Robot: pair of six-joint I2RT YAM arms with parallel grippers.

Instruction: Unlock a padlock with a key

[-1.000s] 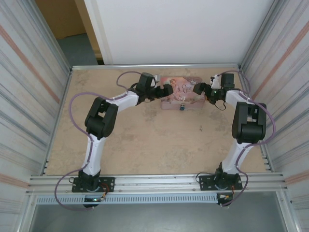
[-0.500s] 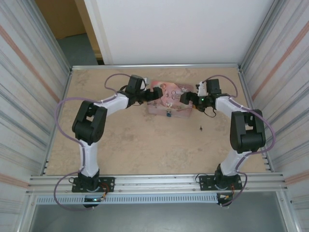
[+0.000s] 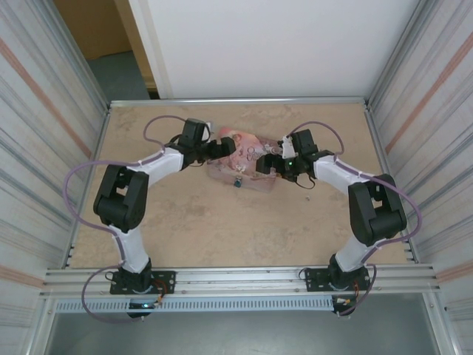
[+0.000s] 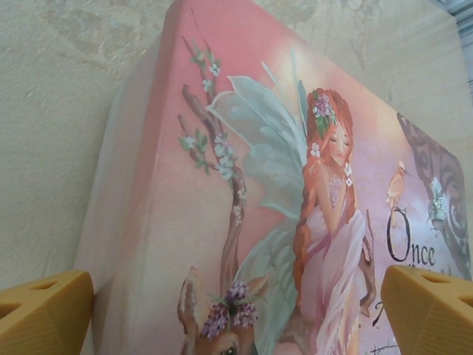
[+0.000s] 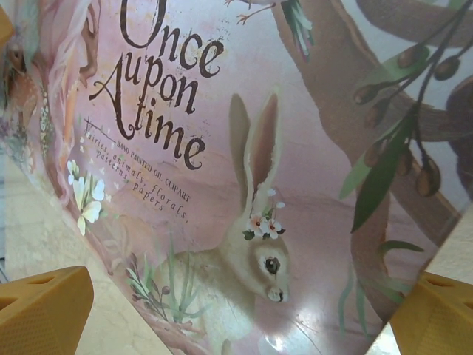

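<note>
Padlock (image 3: 239,182) hangs on the near long side of the pink tin (image 3: 244,155), about mid-length, blue body facing the arm bases. The shackle is too small to read from above, so I can't tell if it's latched (I'd assume it is). The tin lies flat on the tabletop (image 3: 222,229), far half, about mid-width, slightly skewed. I can't pick out the key anywhere. Left gripper (image 3: 228,146) is at the tin's left end and right gripper (image 3: 264,163) at its right end, facing each other across the lid. Both sets of jaws are spread wide and gripping nothing. In the left wrist view one yellow pad (image 4: 44,310) is over bare tabletop just off the tin's edge and the other pad (image 4: 429,310) is over the lid by the fairy artwork, so it straddles the edge rather than clamping it. The right wrist view is similar, with the rabbit and the "Once upon a time" lettering between the pads. Can't tell whether either gripper touches the lid. My read on why: the lock is tiny next to a gripper and fixed to the tin, so both arms bracket the tin to slide it left and toward the arm bases and keep the lock facing front. Task looks barely started, with no key in hand and the lock untouched. Next, one arm has to go find the key while the other pins the tin. The risk is the tin sliding.
</note>
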